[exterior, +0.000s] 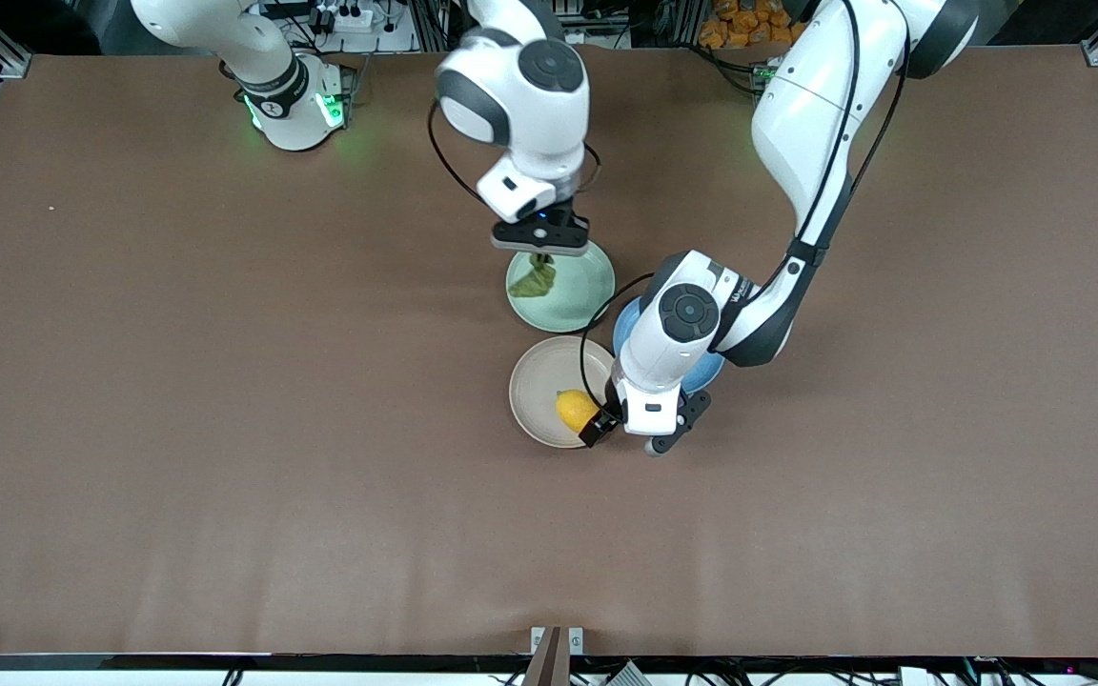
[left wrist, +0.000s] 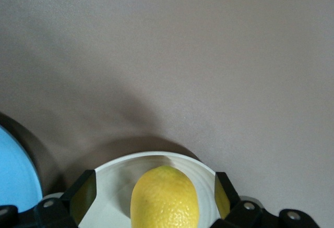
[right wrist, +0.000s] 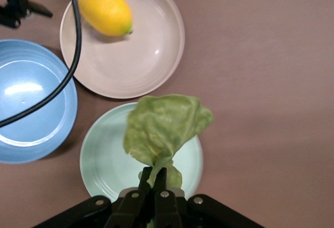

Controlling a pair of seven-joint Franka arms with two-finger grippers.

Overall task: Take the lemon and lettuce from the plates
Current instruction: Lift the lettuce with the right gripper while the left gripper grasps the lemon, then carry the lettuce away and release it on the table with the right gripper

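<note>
The yellow lemon (exterior: 573, 408) lies on the beige plate (exterior: 538, 381), at its edge toward the left arm's end. My left gripper (exterior: 595, 426) is low at that edge and open. In the left wrist view the lemon (left wrist: 164, 199) shows between my two fingers (left wrist: 83, 196), with a gap on each side. My right gripper (exterior: 541, 250) is shut on the green lettuce (exterior: 538, 278) and holds it hanging high over the mint plate (exterior: 579, 286). The right wrist view shows the lettuce (right wrist: 162, 126) pinched at my right gripper (right wrist: 154, 175), the mint plate (right wrist: 102, 160), the beige plate (right wrist: 141, 61) and the lemon (right wrist: 106, 9).
A blue plate (exterior: 623, 326) sits beside both plates toward the left arm's end, mostly under the left arm. It also shows in the right wrist view (right wrist: 31, 103). A black cable (right wrist: 73, 56) crosses that view. Brown tabletop surrounds the plates.
</note>
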